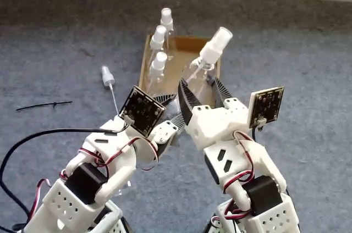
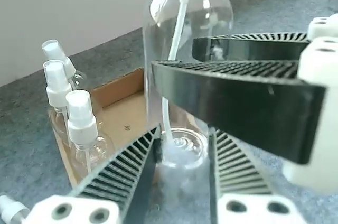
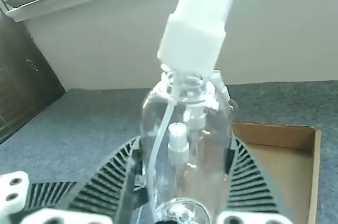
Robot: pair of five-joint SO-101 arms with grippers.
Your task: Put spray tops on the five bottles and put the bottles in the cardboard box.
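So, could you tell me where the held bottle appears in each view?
High view: bottle tilted, overlapping the cardboard box, in the right gripper.
Left wrist view: bottle in the left gripper, cardboard box behind.
Right wrist view: bottle in the right gripper, cardboard box beyond.
Shared landmark: cardboard box.

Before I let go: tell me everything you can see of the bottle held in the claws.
The bottle is clear plastic, round-shouldered and empty as it looks, with a white spray top on its neck and a thin dip tube inside. It is tilted, top away from the arms, over the cardboard box. The right claw grips its body; the left claw closes on its base.
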